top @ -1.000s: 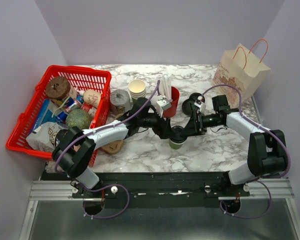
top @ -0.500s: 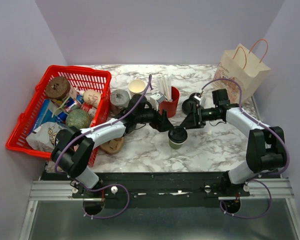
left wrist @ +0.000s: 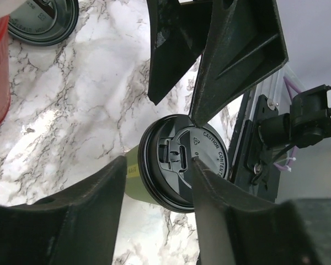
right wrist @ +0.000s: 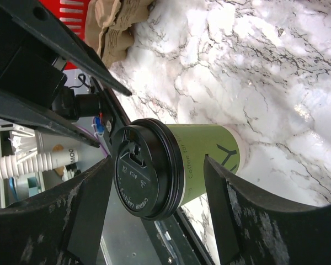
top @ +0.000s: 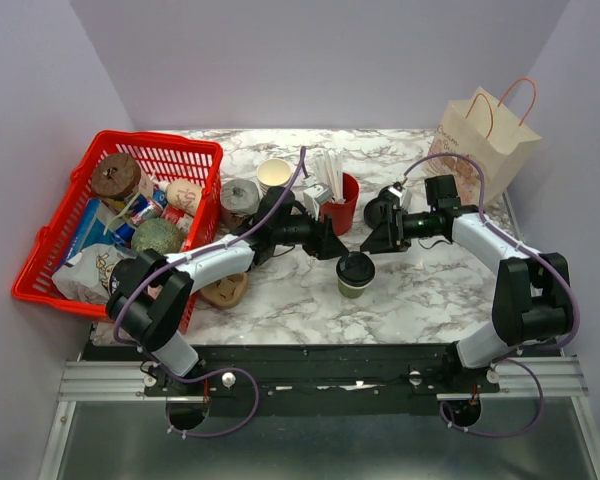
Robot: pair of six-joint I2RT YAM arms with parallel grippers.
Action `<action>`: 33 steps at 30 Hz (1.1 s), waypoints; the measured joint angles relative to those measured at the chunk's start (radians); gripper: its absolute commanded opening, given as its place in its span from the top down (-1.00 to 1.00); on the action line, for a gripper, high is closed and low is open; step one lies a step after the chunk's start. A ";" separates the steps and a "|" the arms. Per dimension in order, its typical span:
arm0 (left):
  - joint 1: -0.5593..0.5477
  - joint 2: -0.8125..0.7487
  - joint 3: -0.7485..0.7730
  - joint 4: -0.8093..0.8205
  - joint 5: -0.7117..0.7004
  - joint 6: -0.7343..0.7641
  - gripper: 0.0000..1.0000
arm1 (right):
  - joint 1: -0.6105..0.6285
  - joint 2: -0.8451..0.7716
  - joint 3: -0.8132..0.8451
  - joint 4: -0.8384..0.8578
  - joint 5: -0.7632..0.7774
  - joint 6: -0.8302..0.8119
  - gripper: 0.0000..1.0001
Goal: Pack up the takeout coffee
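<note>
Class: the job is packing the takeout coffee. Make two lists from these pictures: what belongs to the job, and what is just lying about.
Belongs to the job:
takeout coffee
paper bag, probably where it goes

Just lying about:
red basket of groceries
red cup of straws
paper cups
spare black lid

Top external: fixed, high behind the arm bases, looking down and forward over the whole marble table [top: 430, 290], from far off.
Left wrist: close, looking steeply down onto the takeout coffee [left wrist: 182, 163].
Right wrist: close, rolled sideways, seeing the cup obliquely.
Shared: all three show the cup and the marble around it.
</note>
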 measured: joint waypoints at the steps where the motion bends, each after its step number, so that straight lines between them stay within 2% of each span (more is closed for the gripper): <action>1: -0.001 0.003 0.001 0.000 0.004 0.001 0.05 | 0.000 0.000 0.000 0.000 0.000 0.000 -0.48; 2: -0.002 0.006 0.001 0.002 0.009 -0.001 0.11 | 0.000 0.000 0.000 0.000 0.000 0.000 -0.48; 3: -0.002 0.009 0.001 0.005 0.013 0.001 0.27 | 0.000 0.000 -0.001 -0.001 0.000 -0.001 -0.48; 5: -0.005 0.015 0.003 0.005 0.025 -0.002 0.38 | 0.000 -0.001 -0.004 -0.002 0.001 -0.002 -0.48; 18: -0.024 0.028 0.020 0.004 0.058 0.022 0.38 | 0.000 -0.016 -0.033 -0.011 0.008 -0.003 -0.48; 23: -0.024 0.027 0.020 -0.002 0.065 0.034 0.18 | 0.000 -0.023 -0.043 -0.011 0.008 -0.003 -0.47; 26: -0.024 0.027 0.021 -0.003 0.065 0.040 -0.07 | 0.000 -0.025 -0.044 -0.011 0.008 -0.003 -0.47; 33: -0.017 0.027 0.039 -0.029 0.045 0.052 -0.13 | 0.000 -0.028 -0.042 -0.010 0.008 -0.003 -0.47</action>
